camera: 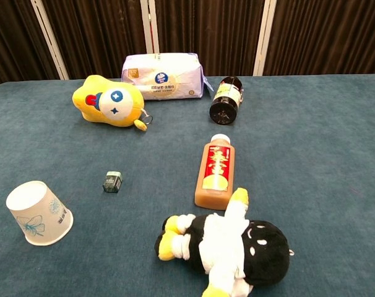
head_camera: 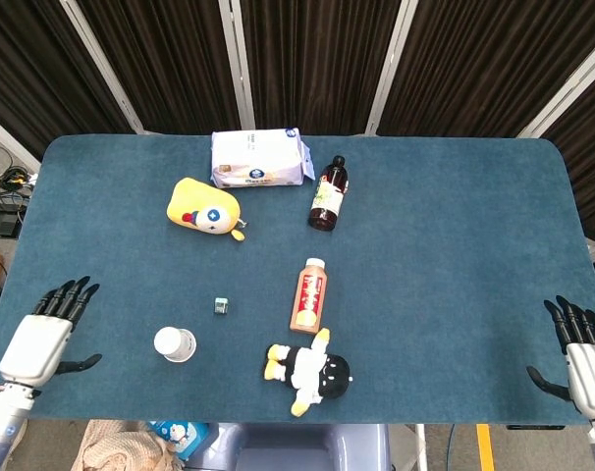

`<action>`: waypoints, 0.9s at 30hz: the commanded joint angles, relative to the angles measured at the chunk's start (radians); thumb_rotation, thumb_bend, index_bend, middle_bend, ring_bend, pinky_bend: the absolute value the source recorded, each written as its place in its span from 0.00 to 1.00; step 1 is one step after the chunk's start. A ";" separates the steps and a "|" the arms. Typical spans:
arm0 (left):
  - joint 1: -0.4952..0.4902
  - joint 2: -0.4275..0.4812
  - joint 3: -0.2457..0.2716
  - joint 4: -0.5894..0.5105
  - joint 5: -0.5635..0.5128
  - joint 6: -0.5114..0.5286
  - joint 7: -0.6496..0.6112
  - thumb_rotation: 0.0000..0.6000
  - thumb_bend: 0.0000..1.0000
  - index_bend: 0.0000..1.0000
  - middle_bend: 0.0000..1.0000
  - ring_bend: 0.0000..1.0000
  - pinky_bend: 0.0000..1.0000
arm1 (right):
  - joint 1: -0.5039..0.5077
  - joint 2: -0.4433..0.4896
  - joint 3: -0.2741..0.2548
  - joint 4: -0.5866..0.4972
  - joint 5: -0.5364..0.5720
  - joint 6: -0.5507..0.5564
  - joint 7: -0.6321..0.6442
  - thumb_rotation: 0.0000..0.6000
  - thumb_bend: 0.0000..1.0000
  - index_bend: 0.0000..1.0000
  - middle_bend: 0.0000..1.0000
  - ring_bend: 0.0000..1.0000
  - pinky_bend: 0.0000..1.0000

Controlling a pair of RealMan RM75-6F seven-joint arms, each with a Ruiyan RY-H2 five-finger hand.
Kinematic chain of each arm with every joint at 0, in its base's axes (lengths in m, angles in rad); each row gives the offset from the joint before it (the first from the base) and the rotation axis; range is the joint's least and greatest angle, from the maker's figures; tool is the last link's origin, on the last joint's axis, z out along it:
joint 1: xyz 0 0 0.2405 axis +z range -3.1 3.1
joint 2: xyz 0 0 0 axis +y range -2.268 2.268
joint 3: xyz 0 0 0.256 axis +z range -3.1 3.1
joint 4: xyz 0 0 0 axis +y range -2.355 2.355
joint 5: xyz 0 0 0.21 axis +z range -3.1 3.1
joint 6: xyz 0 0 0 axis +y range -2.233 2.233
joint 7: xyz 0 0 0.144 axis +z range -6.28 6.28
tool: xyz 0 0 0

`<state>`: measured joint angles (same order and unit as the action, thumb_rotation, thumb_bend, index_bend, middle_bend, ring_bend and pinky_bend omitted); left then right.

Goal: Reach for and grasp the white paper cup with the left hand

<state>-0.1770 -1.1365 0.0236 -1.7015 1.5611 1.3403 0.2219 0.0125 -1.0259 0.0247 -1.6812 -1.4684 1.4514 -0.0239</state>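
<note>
The left hand [head_camera: 44,339] hovers at the counter's [head_camera: 455,245] near-left edge, fingers spread, holding nothing. The cup [head_camera: 174,344], upside down with a blue flower print, stands apart to its right, open counter between them. Beyond lie a small green block [head_camera: 220,306], a yellow plush [head_camera: 206,208], a wipes pack [head_camera: 258,158], two bottles [head_camera: 309,294] with unreadable labels, and a penguin plush [head_camera: 309,370]. The right hand [head_camera: 584,358] is released, far right.

- The counter [head_camera: 455,245] was dark teal.
- The cup [camera: 39,213] was white with a pale blue flower print.
- One plush [camera: 110,101] was yellow with a blue eye patch.
- The other plush [camera: 228,250] was black, white and yellow.
- The bottle [camera: 216,172] was brown, with a red-orange label and white cap.
- The pack [camera: 164,76] was pale lilac.
</note>
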 commanded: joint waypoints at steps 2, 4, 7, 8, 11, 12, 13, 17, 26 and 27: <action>-0.033 -0.004 0.007 -0.043 -0.007 -0.062 0.052 1.00 0.11 0.05 0.15 0.17 0.29 | -0.002 0.003 0.001 0.000 0.001 0.004 0.009 1.00 0.24 0.00 0.00 0.00 0.00; -0.049 -0.015 0.008 -0.057 -0.012 -0.092 0.091 1.00 0.12 0.07 0.18 0.18 0.30 | -0.003 0.005 0.001 0.001 -0.002 0.006 0.012 1.00 0.24 0.00 0.00 0.00 0.00; -0.071 -0.039 0.009 -0.072 -0.030 -0.136 0.143 1.00 0.12 0.07 0.19 0.18 0.31 | -0.003 0.004 -0.002 0.000 -0.008 0.007 0.008 1.00 0.24 0.00 0.00 0.00 0.00; -0.078 -0.050 0.008 -0.075 -0.035 -0.149 0.162 1.00 0.13 0.07 0.19 0.19 0.31 | -0.003 0.003 -0.002 -0.001 -0.009 0.007 0.006 1.00 0.24 0.00 0.00 0.00 0.00; -0.096 -0.080 0.001 -0.076 -0.053 -0.174 0.210 1.00 0.15 0.09 0.21 0.20 0.31 | -0.003 0.002 -0.002 0.000 -0.006 0.007 0.006 1.00 0.24 0.00 0.00 0.00 0.00; -0.102 -0.091 -0.002 -0.076 -0.062 -0.183 0.224 1.00 0.15 0.10 0.21 0.20 0.31 | -0.003 0.003 -0.001 0.000 -0.005 0.007 0.007 1.00 0.24 0.00 0.00 0.00 0.00; -0.109 -0.103 -0.006 -0.075 -0.072 -0.194 0.238 1.00 0.16 0.11 0.22 0.21 0.32 | -0.004 0.003 -0.001 0.000 -0.003 0.006 0.009 1.00 0.24 0.00 0.00 0.00 0.00; -0.134 -0.147 -0.020 -0.075 -0.115 -0.226 0.289 1.00 0.18 0.16 0.25 0.24 0.34 | -0.002 0.004 0.000 0.001 -0.005 0.005 0.010 1.00 0.24 0.00 0.00 0.00 0.00; -0.157 -0.222 -0.028 -0.072 -0.160 -0.235 0.351 1.00 0.27 0.34 0.45 0.42 0.48 | -0.002 0.005 -0.001 0.001 -0.005 0.004 0.016 1.00 0.24 0.00 0.00 0.00 0.00; -0.157 -0.227 -0.028 -0.071 -0.160 -0.230 0.349 1.00 0.28 0.35 0.48 0.43 0.49 | -0.002 0.005 -0.001 0.001 -0.006 0.004 0.016 1.00 0.24 0.00 0.00 0.00 0.00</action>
<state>-0.3331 -1.3621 -0.0040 -1.7731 1.4017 1.1086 0.5709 0.0107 -1.0206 0.0238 -1.6798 -1.4741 1.4553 -0.0083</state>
